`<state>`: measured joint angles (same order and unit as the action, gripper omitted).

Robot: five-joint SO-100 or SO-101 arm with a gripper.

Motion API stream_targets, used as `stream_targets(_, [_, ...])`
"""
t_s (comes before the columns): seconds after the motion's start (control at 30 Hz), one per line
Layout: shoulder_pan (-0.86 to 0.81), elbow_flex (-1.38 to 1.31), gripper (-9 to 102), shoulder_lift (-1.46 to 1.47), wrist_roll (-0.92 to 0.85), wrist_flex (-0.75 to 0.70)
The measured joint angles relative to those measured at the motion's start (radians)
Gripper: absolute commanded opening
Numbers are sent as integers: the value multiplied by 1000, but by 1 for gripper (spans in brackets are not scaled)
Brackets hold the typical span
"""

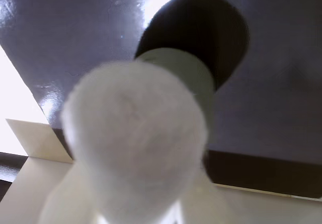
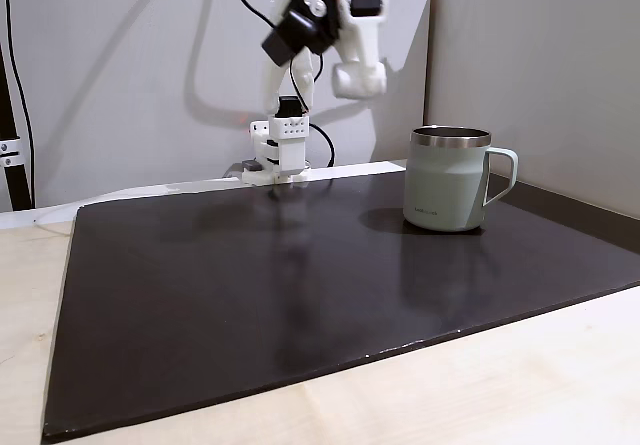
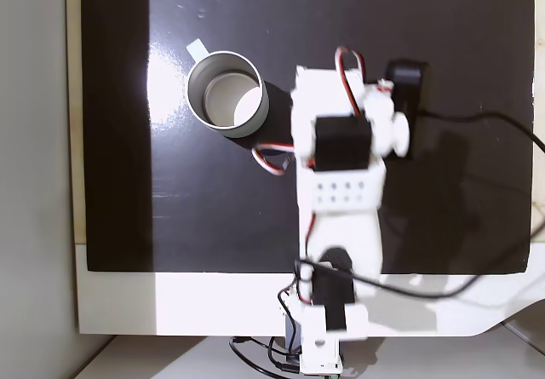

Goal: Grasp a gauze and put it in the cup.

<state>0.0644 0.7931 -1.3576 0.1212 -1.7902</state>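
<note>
The gauze (image 1: 133, 143), a fuzzy white roll, sits blurred right in front of the lens in the wrist view, and my gripper (image 1: 133, 201) is shut on it, its white fingers (image 1: 60, 204) showing at the bottom edge. Behind the roll stands the cup (image 1: 193, 75), pale green with a dark mouth. In a fixed view the gripper (image 2: 358, 77) hangs high above the mat, up and to the left of the cup (image 2: 448, 190); the roll cannot be told from the white arm there. From above, the cup (image 3: 192, 98) stands upright left of the arm, its inside bare.
A dark mat (image 2: 250, 305) covers the light wooden table (image 2: 520, 385). The arm's base (image 2: 280, 150) is at the mat's far edge, with cables behind it. A grey partition wall (image 2: 540, 65) rises to the right of the cup.
</note>
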Motion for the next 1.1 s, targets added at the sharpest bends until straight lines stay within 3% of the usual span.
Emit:
stream_targets(0.4, [199,-298,0,273,34,0])
stream_targets(0.73, [353,-377,0,376,-26,0])
stream_targets(0.93, [351,-377,0,385,-28,0])
stream_targets(1.1, [368,-377,21,385,-28,0])
